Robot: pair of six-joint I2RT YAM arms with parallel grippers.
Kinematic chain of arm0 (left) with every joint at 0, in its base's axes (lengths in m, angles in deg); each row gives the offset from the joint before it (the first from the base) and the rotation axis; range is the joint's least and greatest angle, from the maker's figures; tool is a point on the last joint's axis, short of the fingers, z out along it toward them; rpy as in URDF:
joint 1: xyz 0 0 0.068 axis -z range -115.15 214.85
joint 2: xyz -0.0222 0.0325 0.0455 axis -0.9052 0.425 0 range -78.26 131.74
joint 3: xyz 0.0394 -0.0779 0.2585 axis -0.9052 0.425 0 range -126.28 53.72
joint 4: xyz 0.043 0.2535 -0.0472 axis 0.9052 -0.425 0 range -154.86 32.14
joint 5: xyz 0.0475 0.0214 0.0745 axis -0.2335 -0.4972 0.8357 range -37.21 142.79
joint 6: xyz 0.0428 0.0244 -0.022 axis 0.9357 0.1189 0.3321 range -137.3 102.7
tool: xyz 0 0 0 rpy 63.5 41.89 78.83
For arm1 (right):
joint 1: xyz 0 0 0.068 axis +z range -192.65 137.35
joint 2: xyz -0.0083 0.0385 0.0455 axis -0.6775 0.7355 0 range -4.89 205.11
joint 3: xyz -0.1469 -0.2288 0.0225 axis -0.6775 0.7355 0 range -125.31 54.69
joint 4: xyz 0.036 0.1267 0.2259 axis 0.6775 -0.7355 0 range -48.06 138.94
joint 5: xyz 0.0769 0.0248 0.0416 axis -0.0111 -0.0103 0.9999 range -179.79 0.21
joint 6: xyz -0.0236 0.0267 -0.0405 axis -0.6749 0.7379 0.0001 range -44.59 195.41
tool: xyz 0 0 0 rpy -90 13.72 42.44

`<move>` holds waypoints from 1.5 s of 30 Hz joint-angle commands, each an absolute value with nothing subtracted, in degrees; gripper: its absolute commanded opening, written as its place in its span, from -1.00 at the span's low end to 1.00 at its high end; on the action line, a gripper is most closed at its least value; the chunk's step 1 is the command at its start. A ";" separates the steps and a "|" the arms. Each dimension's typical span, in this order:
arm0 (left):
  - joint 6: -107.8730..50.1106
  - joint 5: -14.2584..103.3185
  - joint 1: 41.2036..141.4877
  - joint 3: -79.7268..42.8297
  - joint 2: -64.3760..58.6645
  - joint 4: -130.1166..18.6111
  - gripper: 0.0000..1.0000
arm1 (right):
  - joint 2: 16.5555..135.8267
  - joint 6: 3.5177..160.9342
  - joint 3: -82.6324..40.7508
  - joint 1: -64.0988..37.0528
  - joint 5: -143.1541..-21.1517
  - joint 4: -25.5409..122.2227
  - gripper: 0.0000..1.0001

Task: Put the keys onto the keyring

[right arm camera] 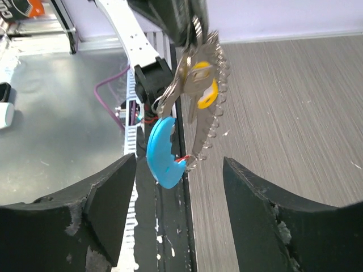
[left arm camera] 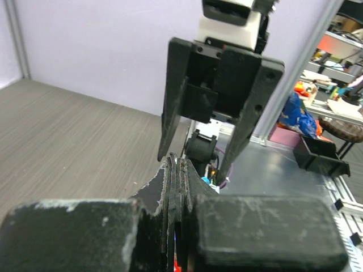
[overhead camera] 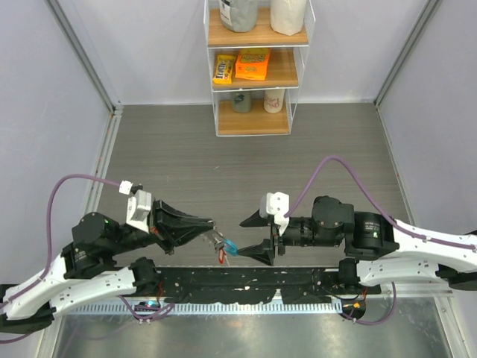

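- Nearest, along the table's edge, the black rail [overhead camera: 238, 282] runs under both arms. The work hangs just above and beyond it, so anything dropped could land in its slots.
- The left gripper [overhead camera: 212, 226] is clamped shut on the top of the keyring [right arm camera: 211, 127]. The jagged loop hangs free in the air between the two arms, off the table [overhead camera: 223, 156].
- With the loop hang the blue tag [right arm camera: 161, 153] and the yellow key [right arm camera: 207, 99], which is pressed against the wire. A speck of the red key [right arm camera: 181, 161] shows at the tag's lower tip. I cannot tell whether either key is truly threaded on.
- The right gripper [overhead camera: 252, 237] faces the bunch from just beside it, its jaws wide apart with nothing in them.
- The step in hand, as I judge it, is for the right gripper to take hold of the blue tag.
- To do it well, come in level with the bunch and close on the blue tag. Move slowly so the bunch does not swing, and let the left grip hold firm.
- Far back, the shelf unit [overhead camera: 257, 71] plays no part.
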State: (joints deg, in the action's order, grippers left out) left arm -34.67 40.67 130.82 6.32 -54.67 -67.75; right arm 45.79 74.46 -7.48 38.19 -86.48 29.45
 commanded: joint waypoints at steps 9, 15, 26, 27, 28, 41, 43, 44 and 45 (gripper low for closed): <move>-33.47 46.81 130.76 4.50 -50.75 -62.17 -1.00 | 44.32 74.18 -1.82 38.38 -85.22 39.70 0.55; -33.82 47.43 130.76 4.50 -50.14 -61.02 -1.00 | 47.40 75.32 -0.68 38.30 -85.22 43.13 0.55; -34.26 48.31 130.85 5.38 -51.37 -60.06 -1.00 | 48.99 75.32 0.73 38.30 -92.49 43.84 -0.06; -34.35 47.96 130.77 5.64 -51.45 -59.79 -1.00 | 48.73 75.24 0.82 38.30 -94.26 43.84 -0.13; -34.44 47.70 130.76 5.64 -51.54 -59.62 -1.00 | 48.64 75.32 0.82 38.30 -94.97 43.84 -0.16; -35.76 46.46 130.76 6.08 -52.16 -59.79 -1.00 | 46.44 72.60 1.26 38.30 -102.89 45.51 -0.88; -35.93 46.55 130.77 6.17 -52.33 -60.40 -1.00 | 45.48 72.08 1.60 38.30 -102.98 45.60 -0.88; -35.93 46.64 130.76 6.26 -52.42 -60.84 -1.00 | 45.21 71.90 1.61 38.30 -102.80 45.60 -0.88; -35.93 46.90 130.85 6.26 -52.42 -61.54 -1.00 | 44.34 71.72 1.87 38.38 -102.63 45.60 -0.89</move>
State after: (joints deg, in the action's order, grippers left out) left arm -34.91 48.21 130.71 6.39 -51.50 -64.47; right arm 47.69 73.15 1.85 38.52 -99.03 41.67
